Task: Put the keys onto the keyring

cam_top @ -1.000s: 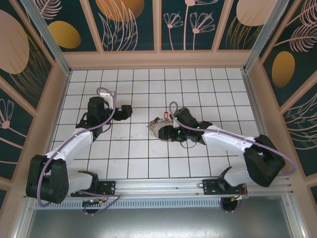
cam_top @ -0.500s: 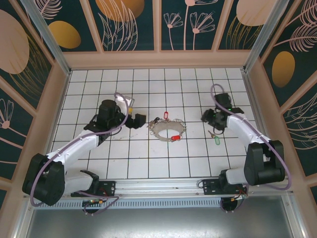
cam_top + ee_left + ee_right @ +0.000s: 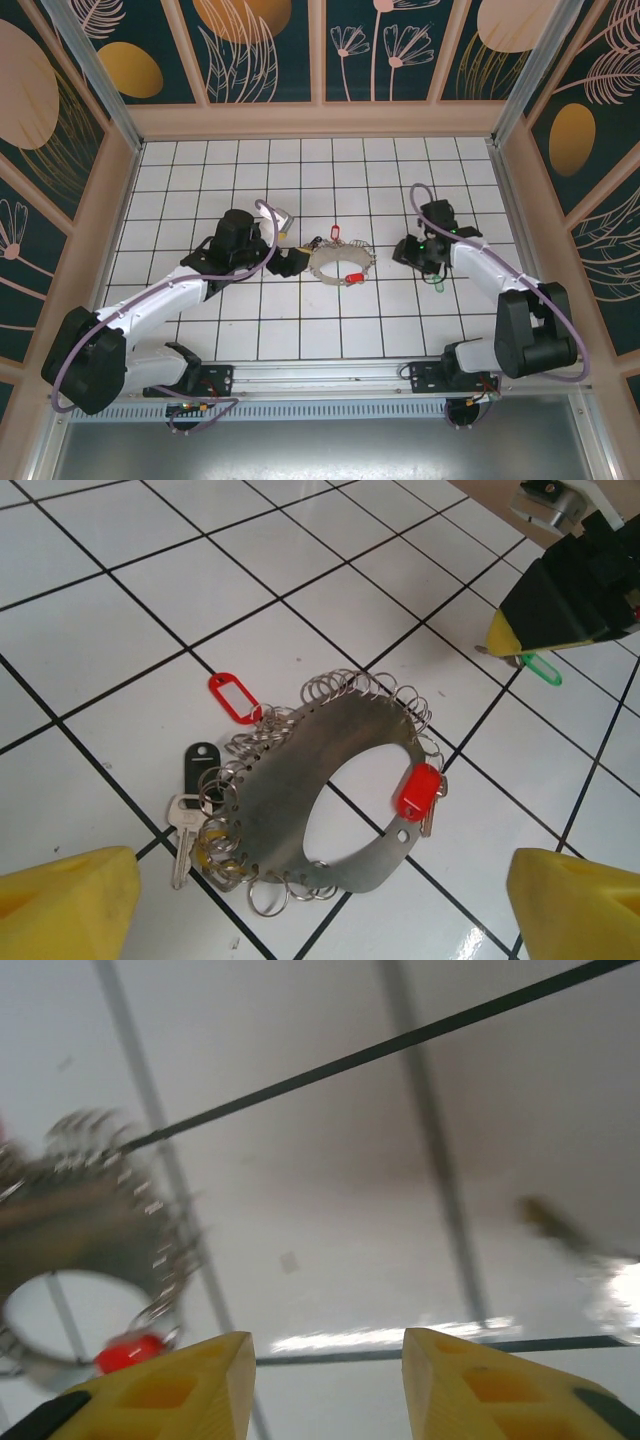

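Observation:
The keyring (image 3: 300,800) is a grey metal band loop edged with many small split rings, lying on the white tiles (image 3: 340,265). A solid red tag (image 3: 418,790) with a key hangs on its near right side. A red outlined tag (image 3: 233,697) sits at its back edge, a black tag (image 3: 201,763) and a silver key (image 3: 182,825) at its back left. A green-tagged key (image 3: 438,283) lies loose on the floor, apart from the ring. My left gripper (image 3: 290,262) stands open just left of the keyring, its yellow fingertips (image 3: 65,905) wide apart. My right gripper (image 3: 405,252) is open and empty, right of the ring.
Raised walls (image 3: 320,120) with dark floral panels close in the tiled floor on three sides. The right gripper's black body and yellow tip (image 3: 560,610) hang above the green key (image 3: 540,668) in the left wrist view. Open tiles lie behind the ring.
My right gripper left the keyring and swung to the right, then came partly back, its jaws narrowing. The green key now lies on the floor. My left gripper moved right, up to the ring.

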